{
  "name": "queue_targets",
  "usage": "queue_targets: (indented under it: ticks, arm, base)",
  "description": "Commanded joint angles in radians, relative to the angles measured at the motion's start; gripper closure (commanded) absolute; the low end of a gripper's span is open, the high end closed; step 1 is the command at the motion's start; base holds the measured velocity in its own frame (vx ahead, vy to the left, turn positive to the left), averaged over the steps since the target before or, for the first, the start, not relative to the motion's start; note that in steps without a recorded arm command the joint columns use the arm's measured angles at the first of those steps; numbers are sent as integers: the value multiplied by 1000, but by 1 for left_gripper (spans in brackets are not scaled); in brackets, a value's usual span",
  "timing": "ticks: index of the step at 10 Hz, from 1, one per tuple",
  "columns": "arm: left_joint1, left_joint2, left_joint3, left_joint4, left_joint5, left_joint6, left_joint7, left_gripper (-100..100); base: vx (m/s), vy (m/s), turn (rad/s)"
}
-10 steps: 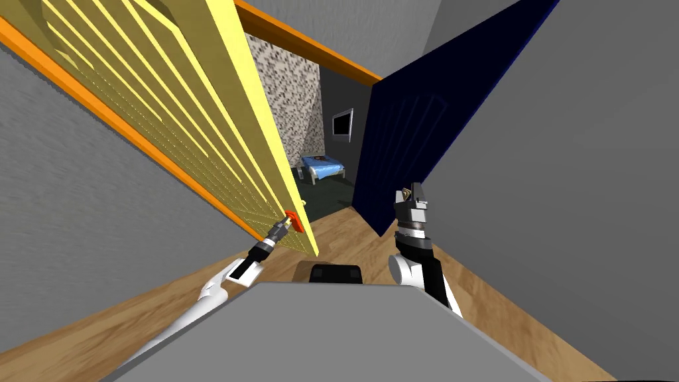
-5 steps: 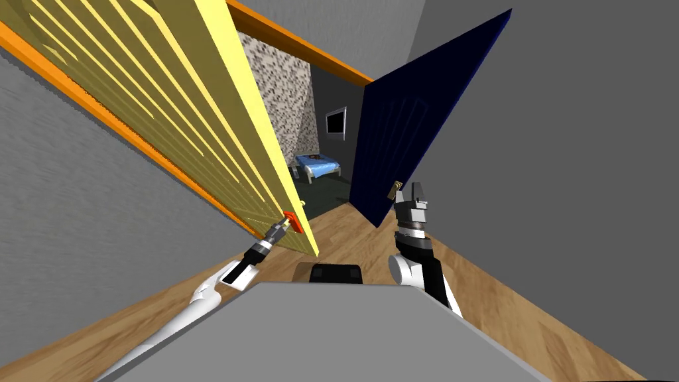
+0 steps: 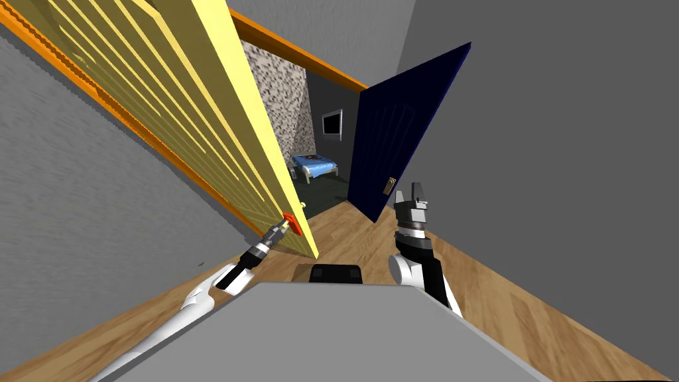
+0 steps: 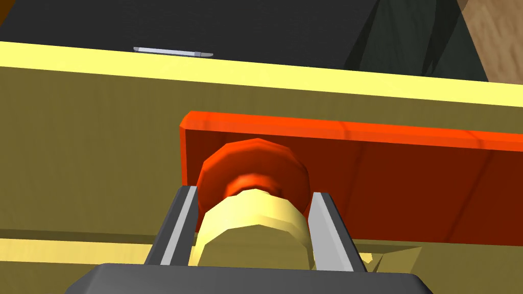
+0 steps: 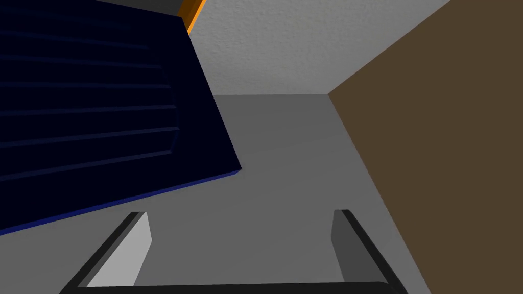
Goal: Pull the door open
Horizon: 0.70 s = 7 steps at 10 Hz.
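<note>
Where the yellow door (image 3: 199, 113) stands: ajar, swung off its orange frame (image 3: 292, 48).
Knob (image 4: 253, 227): pale yellow, on a red plate (image 4: 408, 178) (near the door's free edge).
Left claw (image 4: 254, 191): clenched on the knob's sides.
Right claw (image 5: 240, 224): released, near a navy door (image 3: 398, 126).

Navy door (image 3: 406, 132), blue bed (image 3: 317, 164) beyond

I see the yellow slatted door (image 3: 192, 119) at my 10 o'clock, partly open, free edge toward me. Red-orange plate (image 4: 408, 178) sits by that edge at 11 o'clock, carrying a pale yellow round knob (image 4: 253, 227) on a red collar.
</note>
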Motion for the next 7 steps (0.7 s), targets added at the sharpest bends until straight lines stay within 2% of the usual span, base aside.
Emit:
queue_targets:
  ticks: [1,2,7]
  arm:
    - [1,10,-3,8,-1,-17,7,100]
    - [2,13,-4,11,-1,-23,9,100]
    - [7,48,-15,39,-2,-84,32,100]
  base:
    - [-109,51,-138]
    - [-175,120,-129]
    - [-180,109,-133]
